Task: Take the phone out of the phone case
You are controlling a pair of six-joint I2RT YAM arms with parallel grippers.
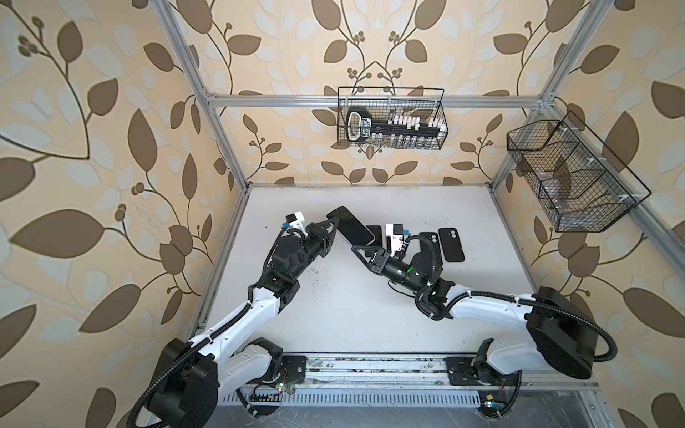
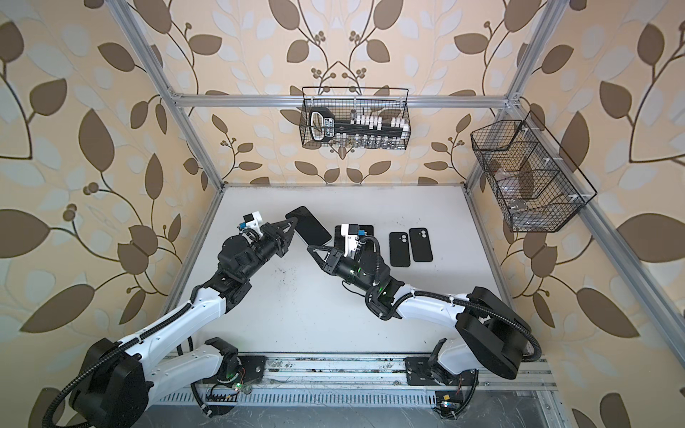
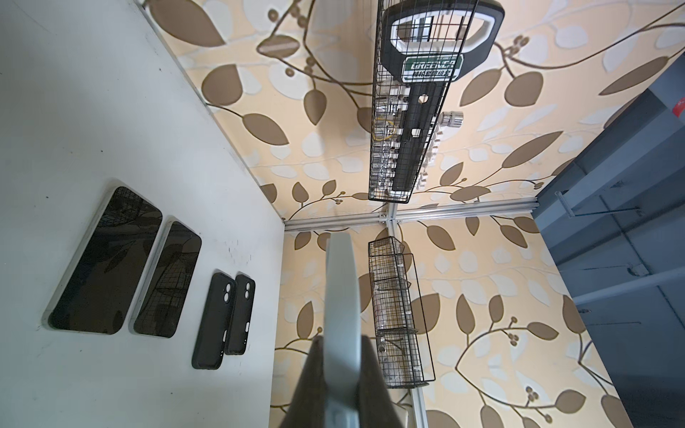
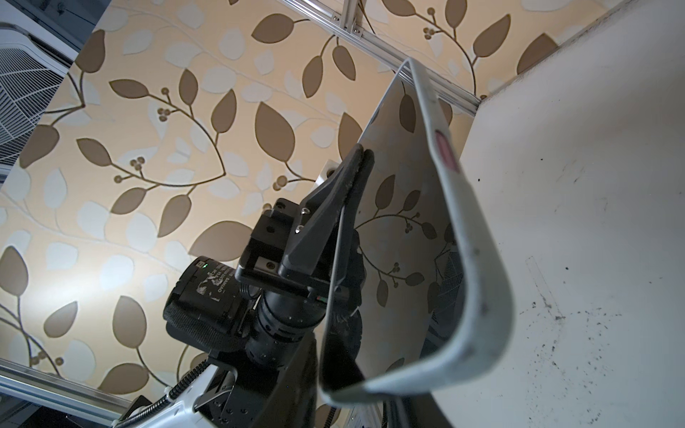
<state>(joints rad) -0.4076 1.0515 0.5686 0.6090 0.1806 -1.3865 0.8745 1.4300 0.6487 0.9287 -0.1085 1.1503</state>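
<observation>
I see a phone (image 1: 352, 226) with a black screen and pale grey edge, black phone cases (image 1: 451, 244), a white table (image 1: 352, 315), black wire baskets (image 1: 393, 144), and beige wallpaper (image 1: 111, 111) patterned with brown and pale leaves.

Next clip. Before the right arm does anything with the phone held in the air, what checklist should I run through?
1. Left end effector clamped on the phone: ok, its fingers pinch one edge.
2. Phone lifted off the table: ok.
3. Right end effector gripping the phone's lower end: not yet; it sits at that end.
4. Case on the held phone: cannot tell; only a light grey rim shows.
</observation>
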